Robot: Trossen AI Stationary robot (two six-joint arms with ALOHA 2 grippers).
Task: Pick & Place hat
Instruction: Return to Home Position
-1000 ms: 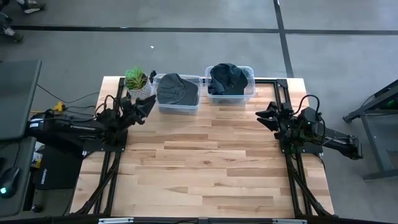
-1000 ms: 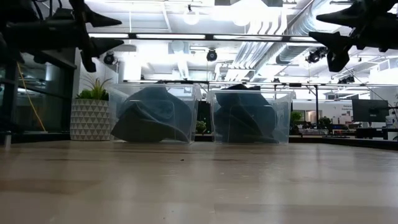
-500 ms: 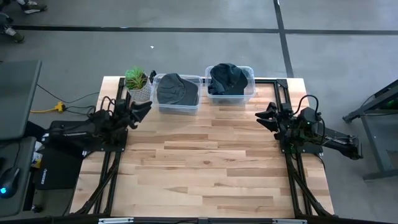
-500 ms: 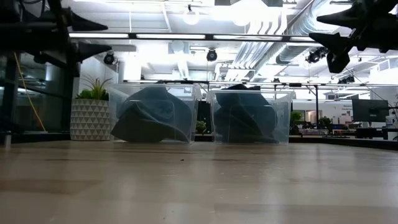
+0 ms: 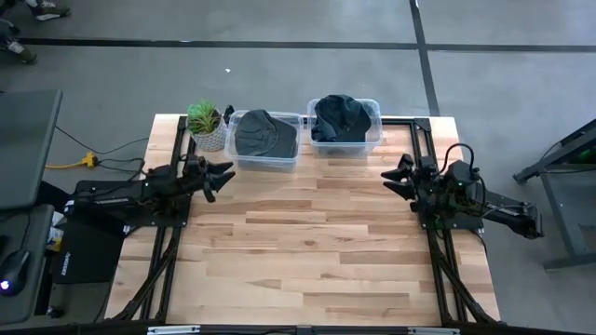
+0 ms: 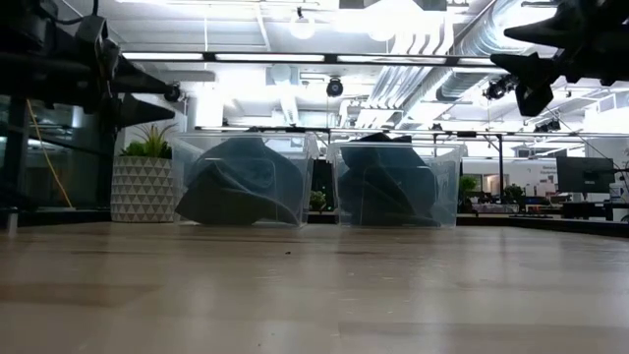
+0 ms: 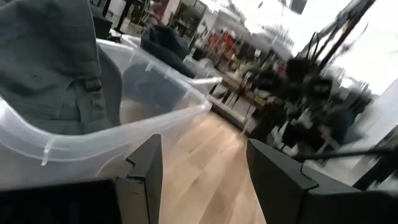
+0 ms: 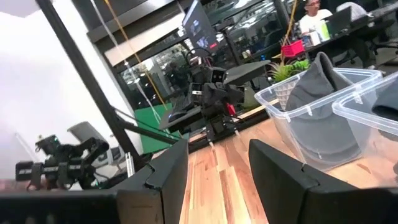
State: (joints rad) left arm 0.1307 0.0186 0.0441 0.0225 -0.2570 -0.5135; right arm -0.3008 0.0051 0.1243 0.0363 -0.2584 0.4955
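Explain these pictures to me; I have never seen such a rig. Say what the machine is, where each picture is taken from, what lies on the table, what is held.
This is a robot: two dark arms at a wooden table, each ending in a two-finger pincer. One picture looks straight down, one looks level across the tabletop, two come from cameras on the arms' wrists. At the far edge stand two clear bins: the left bin holds a gray cap, the right bin a dark cap. A potted plant stands beside the left bin. The left pincer and the right pincer are open above the table's sides, holding nothing.
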